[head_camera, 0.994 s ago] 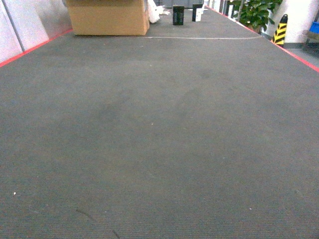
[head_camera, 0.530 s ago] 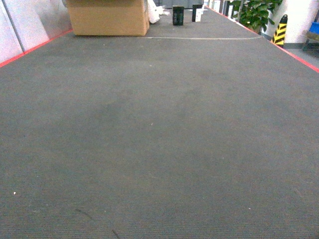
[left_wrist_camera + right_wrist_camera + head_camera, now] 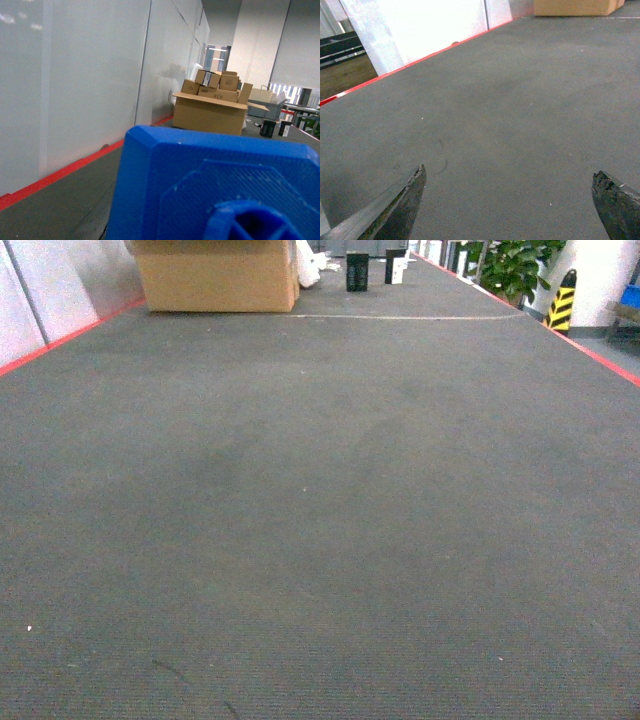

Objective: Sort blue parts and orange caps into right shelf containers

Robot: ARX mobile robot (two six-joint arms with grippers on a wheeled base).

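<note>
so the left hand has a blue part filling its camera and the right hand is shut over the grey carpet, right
Not quite. The right hand is open: the right wrist view shows its two fingers far apart with bare grey carpet between them. The rest stands: a blue part fills the lower left wrist view.

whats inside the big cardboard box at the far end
In the left wrist view the cardboard box stands open, with smaller cartons piled above its rim. Anything deeper is hidden by its walls.
</note>
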